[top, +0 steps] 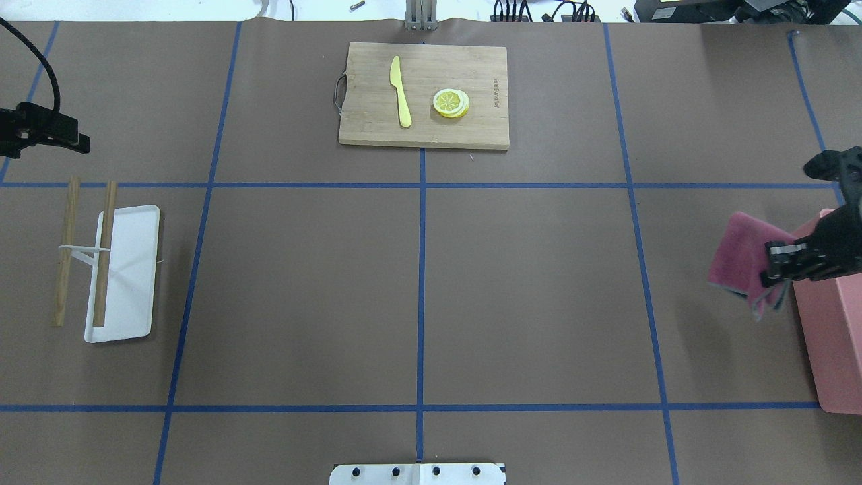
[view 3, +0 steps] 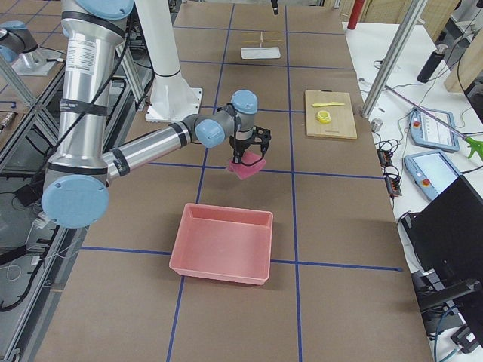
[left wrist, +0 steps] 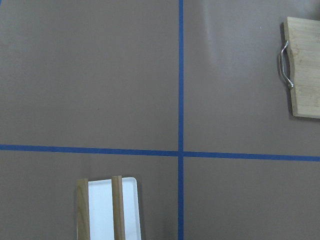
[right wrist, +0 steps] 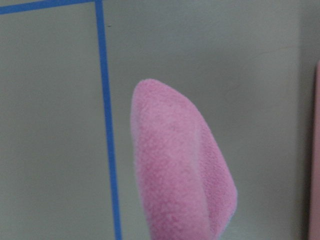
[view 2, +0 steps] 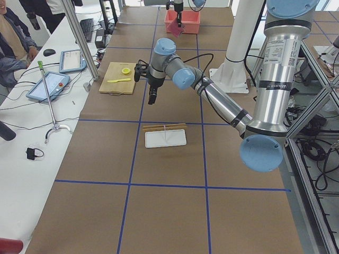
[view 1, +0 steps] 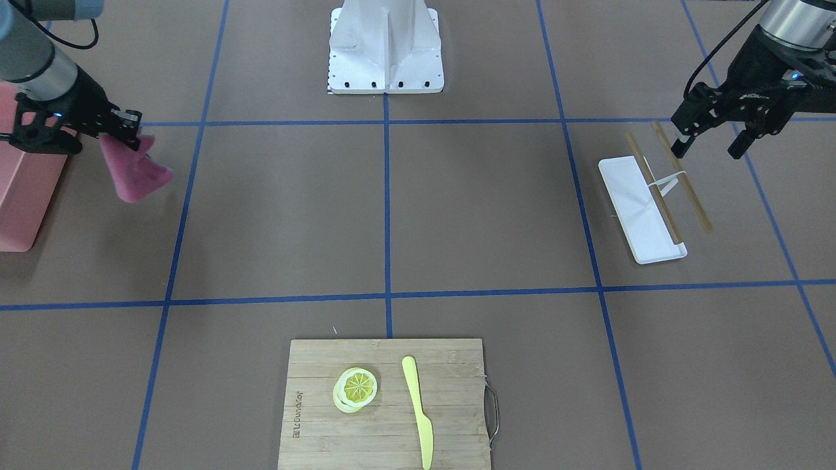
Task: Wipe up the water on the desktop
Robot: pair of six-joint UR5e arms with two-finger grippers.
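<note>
The desktop [view 1: 490, 209] is a brown tabletop crossed by blue tape lines; I see no water on it in any view. My right gripper [view 1: 127, 127] is shut on a pink cloth [view 1: 137, 173], which hangs above the desktop beside a pink bin [view 1: 19, 189]. In the overhead view the right gripper [top: 781, 261] holds the cloth [top: 741, 252] at the bin's [top: 835, 337] edge. The cloth fills the lower middle of the right wrist view [right wrist: 175, 175]. My left gripper [view 1: 708, 143] is open and empty, above the desktop near the white tray [view 1: 627, 196].
The white tray [top: 131, 296] carries two wooden sticks and a thin white rack. A bamboo cutting board [view 1: 313, 424] with a lemon slice [view 1: 356, 388] and a yellow knife [view 1: 418, 411] lies at the far edge. The robot base [view 1: 385, 46] stands at the middle.
</note>
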